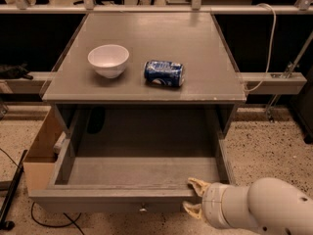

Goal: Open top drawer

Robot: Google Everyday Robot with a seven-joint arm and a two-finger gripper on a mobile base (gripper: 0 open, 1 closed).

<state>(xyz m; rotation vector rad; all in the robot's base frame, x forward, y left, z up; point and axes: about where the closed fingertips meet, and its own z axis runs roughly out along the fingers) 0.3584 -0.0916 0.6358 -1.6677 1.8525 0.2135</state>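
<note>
The top drawer (122, 196) stands pulled far out below the grey table top, and a dark oval object lies at the back left of its grey inside. A small round metal knob (142, 209) shows on its front near the bottom of the view. My gripper (194, 197) is at the right part of the drawer's front rim, to the right of the knob. Its two tan fingertips (198, 184) stand apart, one over the rim's top and one lower against the front face. The white arm reaches in from the bottom right.
On the table top (205, 53) a white bowl (108, 59) stands left of a blue can (164, 73) lying on its side. A cardboard box (40, 153) stands on the floor left of the drawer. Cables lie at the lower left.
</note>
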